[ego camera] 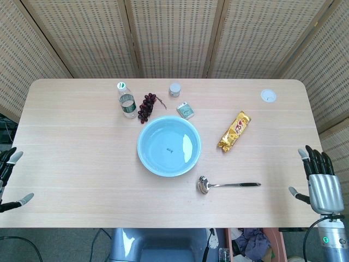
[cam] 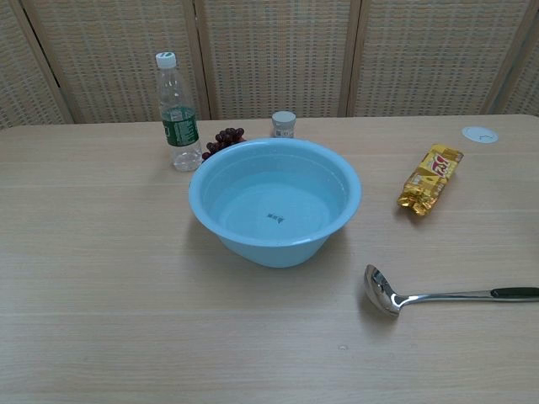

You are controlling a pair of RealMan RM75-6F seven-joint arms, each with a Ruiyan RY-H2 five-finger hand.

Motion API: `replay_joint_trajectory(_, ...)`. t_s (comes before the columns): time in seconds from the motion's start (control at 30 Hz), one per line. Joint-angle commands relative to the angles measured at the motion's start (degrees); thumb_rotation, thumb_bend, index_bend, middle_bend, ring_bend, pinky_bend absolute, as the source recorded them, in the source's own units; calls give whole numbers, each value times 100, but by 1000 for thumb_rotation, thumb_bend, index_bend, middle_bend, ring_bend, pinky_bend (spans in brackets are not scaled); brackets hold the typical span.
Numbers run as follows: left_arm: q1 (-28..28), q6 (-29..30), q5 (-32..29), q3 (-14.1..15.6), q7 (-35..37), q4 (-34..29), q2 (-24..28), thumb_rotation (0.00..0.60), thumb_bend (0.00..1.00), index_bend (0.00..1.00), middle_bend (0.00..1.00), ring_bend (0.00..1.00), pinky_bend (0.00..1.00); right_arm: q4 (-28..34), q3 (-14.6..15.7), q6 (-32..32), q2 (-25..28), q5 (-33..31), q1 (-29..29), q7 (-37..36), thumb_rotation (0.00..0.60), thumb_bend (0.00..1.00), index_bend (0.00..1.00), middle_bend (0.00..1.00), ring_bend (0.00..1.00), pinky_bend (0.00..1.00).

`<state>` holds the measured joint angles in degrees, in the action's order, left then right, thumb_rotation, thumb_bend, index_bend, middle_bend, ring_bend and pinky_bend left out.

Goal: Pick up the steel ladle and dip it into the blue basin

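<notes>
The steel ladle point(ego camera: 226, 185) point(cam: 446, 295) lies flat on the table, bowl to the left and handle pointing right, just in front and to the right of the blue basin point(ego camera: 169, 146) point(cam: 275, 200). The basin stands in the middle of the table, with nothing but a small dark mark on its bottom. My right hand point(ego camera: 320, 179) hovers off the table's right edge, fingers spread and holding nothing, well to the right of the ladle's handle. My left hand point(ego camera: 10, 177) shows partly at the left edge of the head view, fingers apart and holding nothing. Neither hand appears in the chest view.
Behind the basin stand a water bottle point(ego camera: 126, 101) point(cam: 177, 114), dark grapes point(ego camera: 147, 106) point(cam: 221, 140), a small jar point(ego camera: 174, 89) point(cam: 284, 124) and a small box point(ego camera: 185, 111). A gold snack packet point(ego camera: 235, 131) point(cam: 431, 178) lies to the right, a white disc point(ego camera: 268, 95) point(cam: 479, 134) at far right.
</notes>
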<state>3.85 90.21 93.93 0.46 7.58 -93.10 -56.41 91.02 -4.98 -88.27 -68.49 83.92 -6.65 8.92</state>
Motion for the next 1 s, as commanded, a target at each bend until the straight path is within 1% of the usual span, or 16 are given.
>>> replay_joint_trajectory(0.03, 4, -8, 3, 1, -8, -2, 1, 600, 0, 0, 0, 0, 0, 34, 0, 20, 24, -14, 11, 33, 600, 0, 0, 0, 0, 0)
replay_joint_trajectory(0.2, 11, -31, -8, -1, -16, -3, -3, 600, 0, 0, 0, 0, 0, 48, -8, 55, 39, 5, 0, 84, 600, 0, 0, 0, 0, 0)
replay_joint_trajectory(0.23, 11, -29, -16, -6, -12, -5, -2, 600, 0, 0, 0, 0, 0, 56, -5, 96, 48, 14, -21, 90, 600, 0, 0, 11, 15, 8)
replay_joint_trajectory(0.27, 10, -26, -27, -12, -12, -6, -2, 600, 0, 0, 0, 0, 0, 60, -6, 144, 52, 36, -54, 89, 600, 0, 0, 40, 50, 42)
replay_joint_trajectory(0.3, 7, -26, -38, -15, -15, -5, -5, 600, 0, 0, 0, 0, 0, 47, -20, 183, 44, 63, -96, 91, 600, 0, 0, 135, 160, 181)
replay_joint_trajectory(0.37, 7, -35, -51, -18, -22, -9, -9, 600, 0, 0, 0, 0, 0, -55, -46, 380, 5, 141, -266, 191, 600, 0, 0, 413, 468, 598)
replay_joint_trajectory(0.43, 18, -54, -60, -24, -50, -19, -15, 600, 0, 0, 0, 0, 0, -181, -80, 685, -69, 209, -499, 143, 600, 0, 0, 586, 642, 811)
replay_joint_trajectory(0.47, 24, -64, -65, -28, -66, -27, -18, 600, 0, 0, 0, 0, 0, -262, -93, 803, -112, 229, -590, 135, 600, 0, 0, 665, 712, 883)
replay_joint_trajectory(0.53, 35, -91, -88, -37, -109, -48, -25, 600, 0, 0, 0, 0, 0, -476, -96, 1105, -250, 284, -811, 190, 600, 0, 3, 768, 795, 968)
replay_joint_trajectory(0.57, 39, -105, -100, -40, -130, -55, -29, 600, 0, 0, 0, 0, 0, -535, -78, 1249, -311, 294, -895, 201, 600, 0, 25, 821, 837, 993)
replay_joint_trajectory(0.6, 48, -130, -121, -46, -161, -69, -33, 600, 0, 0, 0, 0, 0, -586, -48, 1484, -384, 270, -1006, 192, 600, 0, 49, 850, 862, 1000)
replay_joint_trajectory(0.63, 54, -146, -134, -49, -180, -77, -35, 600, 0, 0, 0, 0, 0, -606, -32, 1643, -420, 225, -1070, 204, 600, 0, 100, 884, 891, 1000)
replay_joint_trajectory(0.7, 66, -182, -165, -58, -220, -93, -43, 600, 0, 0, 0, 0, 0, -542, 31, 2223, -503, -6, -1259, 183, 600, 0, 177, 911, 912, 1000)
replay_joint_trajectory(0.77, 75, -208, -194, -67, -235, -99, -45, 600, 0, 0, 0, 0, 0, -478, 36, 2604, -578, -256, -1375, 179, 600, 0, 247, 923, 918, 1000)
replay_joint_trajectory(0.9, 94, -250, -243, -87, -241, -104, -45, 600, 0, 0, 0, 0, 0, -624, 12, 2868, -968, -627, -1481, 475, 600, 2, 347, 931, 922, 1000)
replay_joint_trajectory(1.0, 103, -276, -246, -82, -235, -107, -41, 600, 0, 0, 0, 0, 0, -787, 12, 2950, -1248, -855, -1512, 701, 600, 43, 398, 934, 923, 1000)
